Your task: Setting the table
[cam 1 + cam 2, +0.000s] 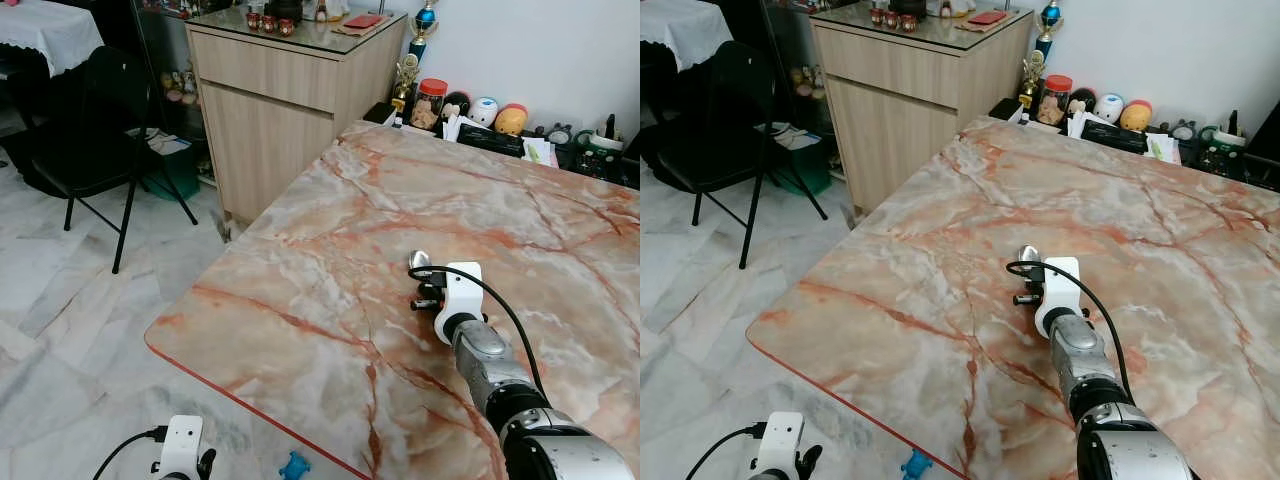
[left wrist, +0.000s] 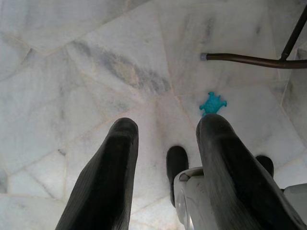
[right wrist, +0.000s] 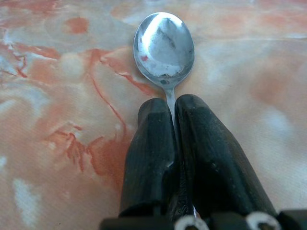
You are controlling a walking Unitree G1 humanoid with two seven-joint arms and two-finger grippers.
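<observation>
Two black fingers of the right gripper (image 3: 173,108) are clamped on the thin handle of a shiny steel spoon (image 3: 164,45), whose bowl is held low over the pink-veined marble table (image 1: 330,250), near its middle. Beside the table's edge the left gripper (image 2: 165,129) is hung with fingers parted above the grey marble floor (image 2: 72,72), near a small turquoise toy (image 2: 212,103). A wooden cabinet (image 1: 275,100) and black chair (image 1: 90,110) are seen beyond.

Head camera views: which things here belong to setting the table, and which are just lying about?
Part of the job:
- spoon, handle pinched in the right gripper
- marble table under it

Just lying about:
- blue toy on the floor by the idle left gripper
- black chair
- wooden cabinet
- clutter along the table's far edge
</observation>
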